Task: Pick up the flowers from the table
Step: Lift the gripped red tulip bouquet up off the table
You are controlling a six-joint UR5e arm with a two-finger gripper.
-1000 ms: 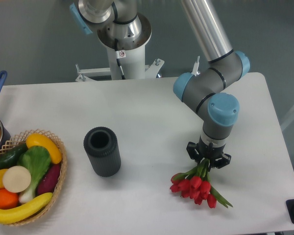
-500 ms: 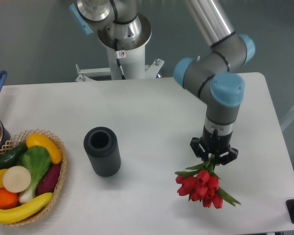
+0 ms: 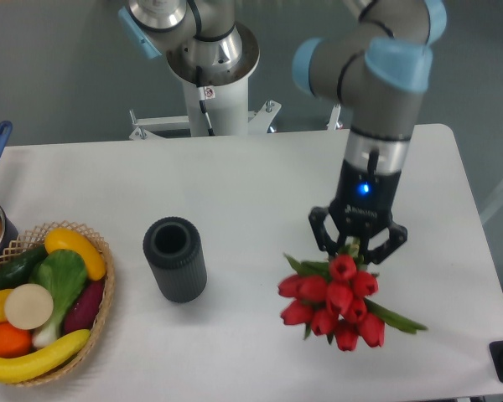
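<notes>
Red flowers clamped at stems by gripper, heads toward camera; apparently raised off table.

The large white table looks smooth and matt — the ribbed dark grey cylinder matt too, the round woven wicker basket rough, the black two-finger gripper faintly glossy plastic.

Bright, even overhead lighting with no harsh glare. The white bench is evenly lit. A dark cylinder casts only a faint, soft shadow. The picture is mostly sharp; red flowers look slightly soft. A small blue light glows on the arm.
</notes>
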